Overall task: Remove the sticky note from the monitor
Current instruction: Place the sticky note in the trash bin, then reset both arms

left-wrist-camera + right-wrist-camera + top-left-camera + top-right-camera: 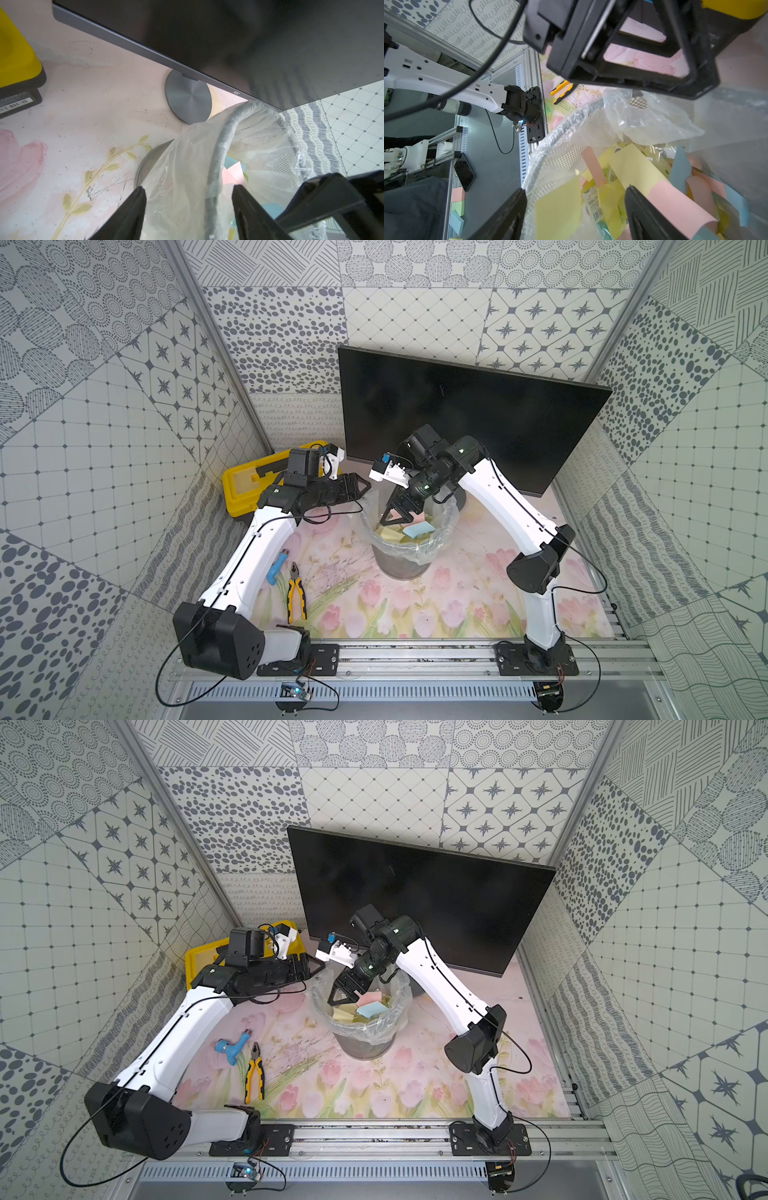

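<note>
The monitor point(478, 414) point(415, 894) stands at the back, its black screen bare; no sticky note shows on it. In front stands a mesh bin point(415, 549) point(361, 1029) with a clear liner, holding several yellow, pink and blue notes. My right gripper point(395, 519) point(576, 189) is open, pointing down into the bin. A yellow sticky note point(558, 207) shows loose between its fingers, by the mesh wall. My left gripper point(366, 487) point(188, 187) is open at the bin's left rim point(224, 135), one finger on either side of the rim and liner, not closed on them.
A yellow toolbox point(245, 485) sits at the back left behind the left arm. A blue tool point(276, 568) and yellow-handled pliers point(296, 593) lie on the flowered mat at front left. The monitor's round base point(189, 99) stands just behind the bin.
</note>
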